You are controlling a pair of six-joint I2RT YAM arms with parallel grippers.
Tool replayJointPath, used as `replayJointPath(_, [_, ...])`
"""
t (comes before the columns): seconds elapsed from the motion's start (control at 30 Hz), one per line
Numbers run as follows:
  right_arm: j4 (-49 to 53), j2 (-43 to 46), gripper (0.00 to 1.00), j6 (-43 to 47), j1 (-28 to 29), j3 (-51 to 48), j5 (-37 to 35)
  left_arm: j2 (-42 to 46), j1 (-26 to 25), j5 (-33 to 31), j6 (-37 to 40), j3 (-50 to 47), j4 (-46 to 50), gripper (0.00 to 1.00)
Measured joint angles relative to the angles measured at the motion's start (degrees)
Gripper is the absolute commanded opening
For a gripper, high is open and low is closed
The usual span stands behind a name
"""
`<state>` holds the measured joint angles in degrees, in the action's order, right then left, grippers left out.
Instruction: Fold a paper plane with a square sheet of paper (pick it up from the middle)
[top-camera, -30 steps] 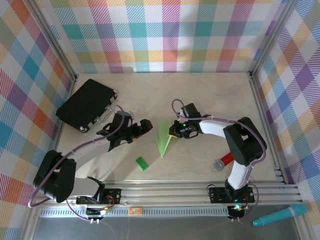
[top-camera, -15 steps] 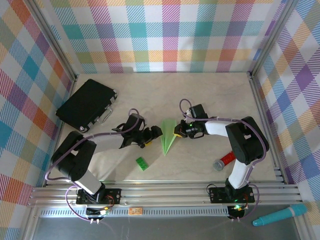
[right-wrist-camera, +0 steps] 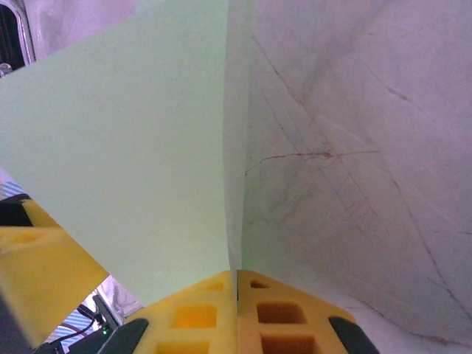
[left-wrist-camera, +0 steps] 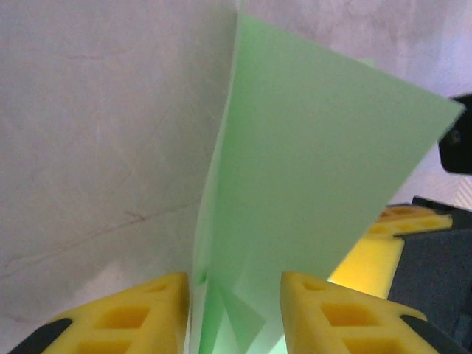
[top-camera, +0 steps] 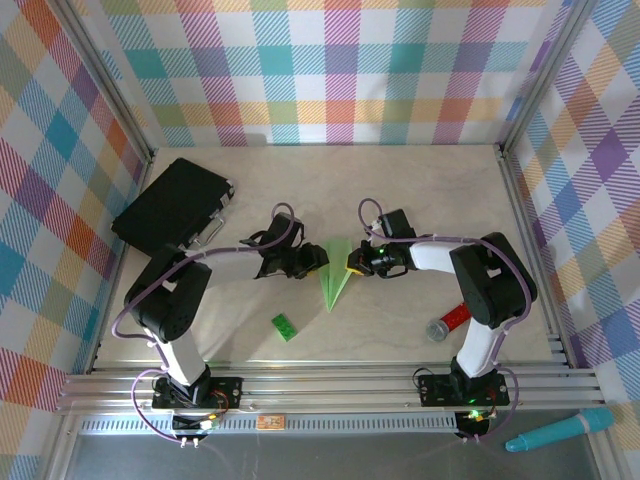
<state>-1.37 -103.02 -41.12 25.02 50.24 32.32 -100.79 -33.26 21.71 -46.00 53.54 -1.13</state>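
Observation:
The paper plane (top-camera: 335, 272), a narrow pale-green dart, stands on edge mid-table with its tip toward me. My right gripper (top-camera: 352, 264) is shut on its right side; in the right wrist view the yellow pads (right-wrist-camera: 214, 310) press together on the paper's edge (right-wrist-camera: 125, 147). My left gripper (top-camera: 318, 262) is at the plane's left side. In the left wrist view its jaws (left-wrist-camera: 234, 287) stand partly open, the folded paper (left-wrist-camera: 310, 169) rises between the two yellow fingers (left-wrist-camera: 147, 310), and a gap still shows.
A black case (top-camera: 170, 210) lies at the back left. A small bright-green brick (top-camera: 285, 327) sits near the front, left of the plane's tip. A red and grey cylinder (top-camera: 448, 322) lies front right. Checked walls enclose the table.
My left arm has reached right to the plane and its jaws have narrowed around the paper. The right gripper has stayed shut on the plane, which shifted slightly right.

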Motion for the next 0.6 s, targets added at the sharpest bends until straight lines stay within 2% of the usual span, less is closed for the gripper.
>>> replayJointPath(0.33, [-0.42, -0.79, 0.03, -0.02, -0.68, 0.0, 0.39, -1.7, 0.39, -1.25, 3.32, 1.92, 3.17, 0.06])
replayJointPath(0.6, [-0.81, 0.48, 0.03, 0.0, -1.73, 0.0, 0.57, -0.13, 1.03, -4.24, 4.07, 1.55, 4.09, 0.02])
